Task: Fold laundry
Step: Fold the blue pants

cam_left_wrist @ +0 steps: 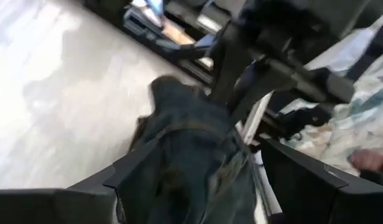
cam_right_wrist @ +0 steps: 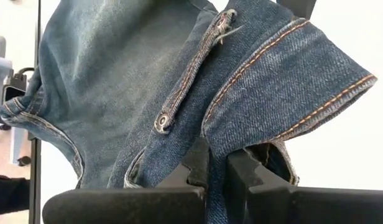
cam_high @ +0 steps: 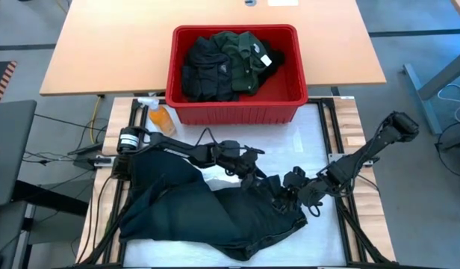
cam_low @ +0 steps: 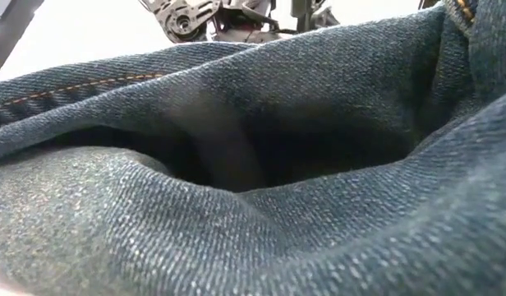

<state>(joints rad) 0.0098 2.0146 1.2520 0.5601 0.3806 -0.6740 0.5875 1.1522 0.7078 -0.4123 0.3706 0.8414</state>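
In right wrist view, pinched jeans [cam_right_wrist: 179,93] waistband.

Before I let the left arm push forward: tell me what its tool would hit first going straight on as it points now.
Most likely the jeans: in the left wrist view, denim lies directly ahead between the open left tool's fingers. Beyond that sits the right arm, though depth is hard to judge.

You are looking at a robotics lab or workshop: a white work table [cam_high: 319,127] is sitting inside a dark frame on a grey concrete floor [cam_high: 417,30], cables [cam_high: 88,134] are trailing beside it, and a plain wooden table [cam_high: 110,52] is standing behind.
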